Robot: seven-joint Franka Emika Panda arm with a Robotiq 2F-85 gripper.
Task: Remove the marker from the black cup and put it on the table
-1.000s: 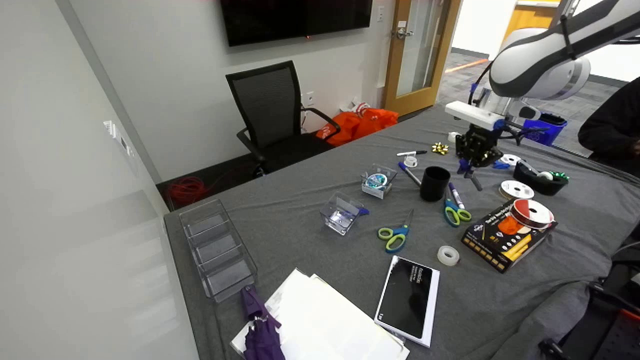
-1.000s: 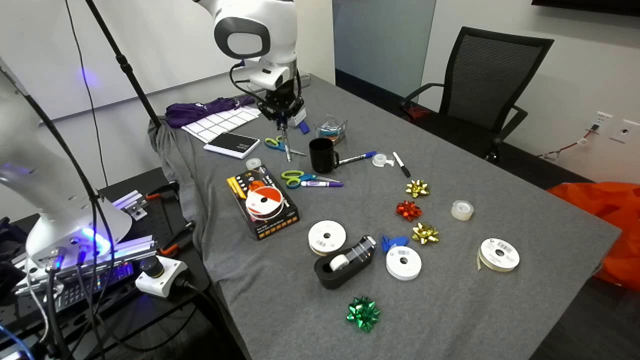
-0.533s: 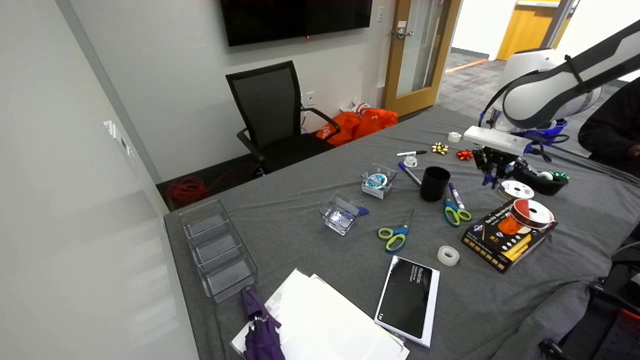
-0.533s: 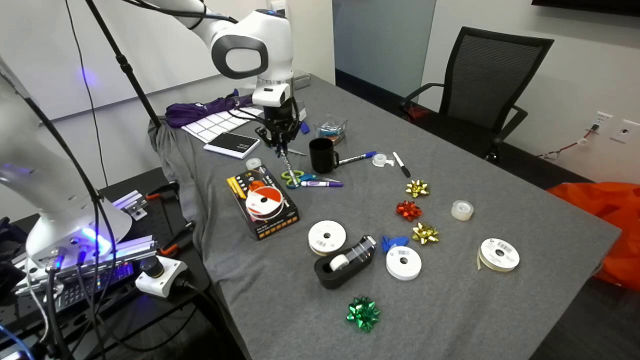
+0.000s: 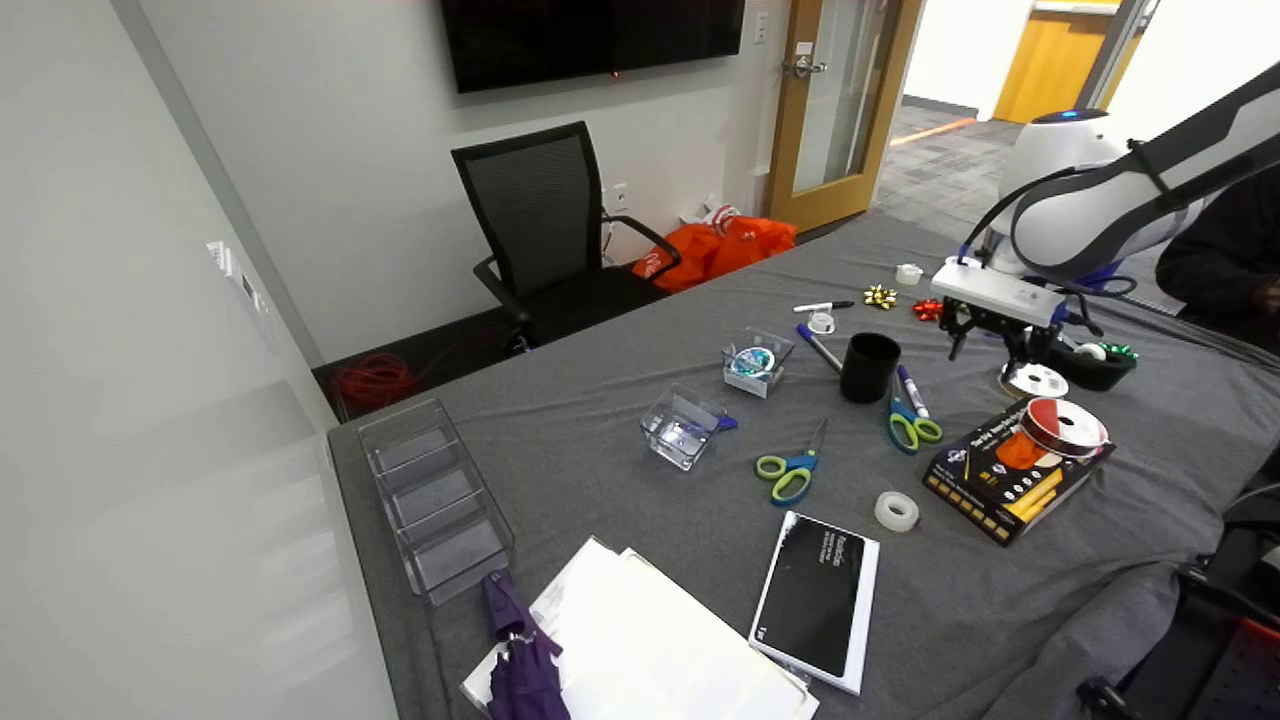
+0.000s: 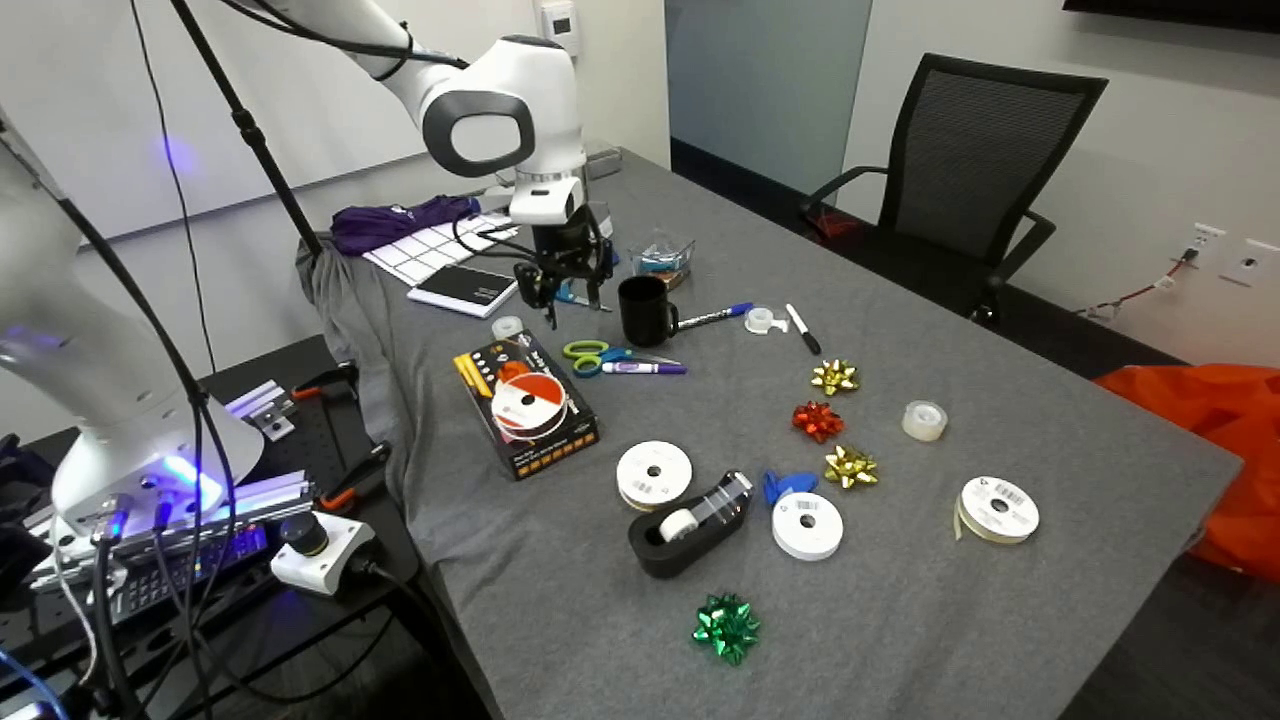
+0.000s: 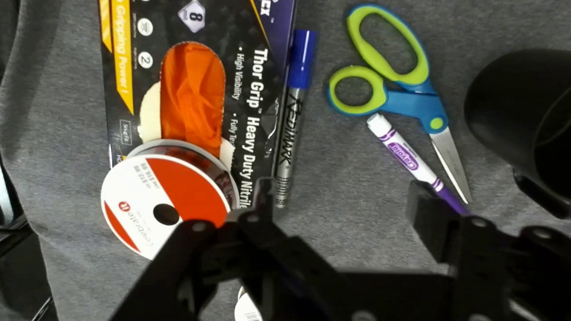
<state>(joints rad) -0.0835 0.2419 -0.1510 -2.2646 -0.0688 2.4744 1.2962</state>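
Observation:
A silver marker (image 7: 292, 120) with a blue cap lies on the dark grey table (image 7: 357, 232) along the edge of a black box, in the wrist view. I cannot make it out in either exterior view. My gripper (image 7: 342, 191) is open, its fingers wide apart with only cloth showing between them; the marker's lower end is close to the left fingertip. Both exterior views show the gripper (image 5: 981, 362) (image 6: 573, 308) above the table between box and cup. The black cup (image 6: 645, 310) stands upright beside it, nothing sticking out of its top.
A ribbon spool (image 7: 165, 200) sits on the black glove box (image 7: 200, 26). Green-handled scissors (image 7: 401, 96) and a purple marker (image 7: 403, 154) lie between box and cup. A tape dispenser (image 6: 690, 525), white spools (image 6: 653, 475) and bows (image 6: 818, 421) are spread nearby.
One second ago my gripper held the marker pointing down near the cup. It has moved away from the cup and lower, opened, and let go of the marker.

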